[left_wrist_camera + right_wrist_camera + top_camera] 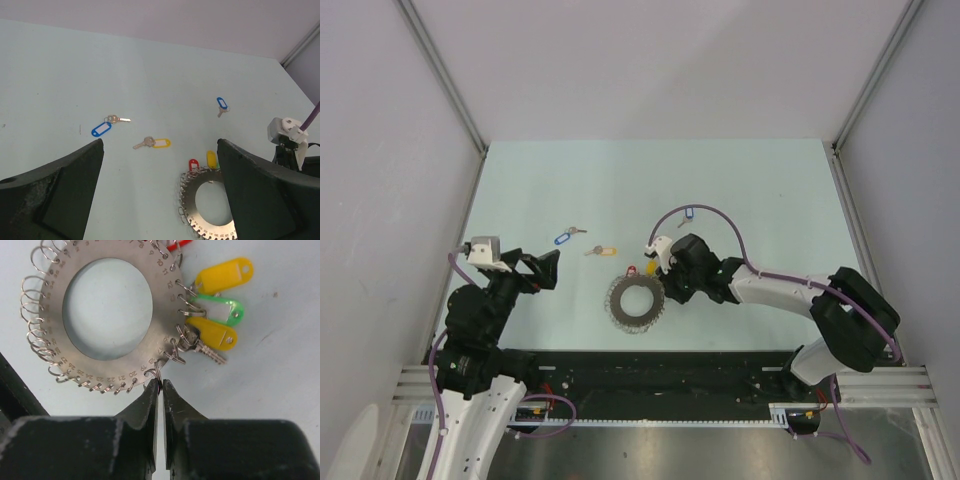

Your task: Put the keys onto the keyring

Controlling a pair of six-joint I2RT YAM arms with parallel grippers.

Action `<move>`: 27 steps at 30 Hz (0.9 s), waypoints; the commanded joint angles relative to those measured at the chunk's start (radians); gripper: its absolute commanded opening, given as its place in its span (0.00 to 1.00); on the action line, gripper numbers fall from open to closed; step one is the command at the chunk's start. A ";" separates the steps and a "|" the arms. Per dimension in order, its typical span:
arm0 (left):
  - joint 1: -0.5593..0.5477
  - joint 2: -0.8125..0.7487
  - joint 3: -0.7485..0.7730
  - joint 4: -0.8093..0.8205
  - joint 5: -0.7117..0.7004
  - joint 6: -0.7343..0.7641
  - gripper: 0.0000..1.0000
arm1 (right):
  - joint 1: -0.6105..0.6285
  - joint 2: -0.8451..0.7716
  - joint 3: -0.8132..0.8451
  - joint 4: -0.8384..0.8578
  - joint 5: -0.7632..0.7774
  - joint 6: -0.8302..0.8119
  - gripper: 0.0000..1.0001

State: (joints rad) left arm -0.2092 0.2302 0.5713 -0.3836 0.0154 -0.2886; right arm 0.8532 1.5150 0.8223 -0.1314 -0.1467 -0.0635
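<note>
**Key-sorting job past halfway.** Close to the worktop's near edge, about midway along it, lies the keyring (107, 355), a numbered steel disc fringed with small wire loops. The right gripper (160, 385) has its jaws all but together, pinched on one empty split ring (158, 374) at the disc's rim. Four keys hang there already: a lower yellow-tagged key (212, 335), a green-tagged key (222, 310), an upper yellow-tagged key (224, 276) and a red-tagged key (193, 164). Towards the left edge, the left gripper (160, 144) hovers with jaws wide apart, holding nothing. Farther out, three keys lie loose: a loose yellow-tagged key (161, 143), a blue-tagged key (101, 129) and, farthest, a second blue-tagged key (222, 103).
</note>
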 commanded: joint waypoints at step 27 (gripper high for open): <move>0.004 -0.008 0.022 0.022 0.028 -0.003 1.00 | 0.053 0.148 0.210 -0.267 0.098 -0.105 0.31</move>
State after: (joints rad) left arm -0.2092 0.2283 0.5713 -0.3840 0.0154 -0.2886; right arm 0.9039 1.6333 0.9939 -0.3580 -0.0475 -0.1383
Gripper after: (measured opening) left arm 0.996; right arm 0.311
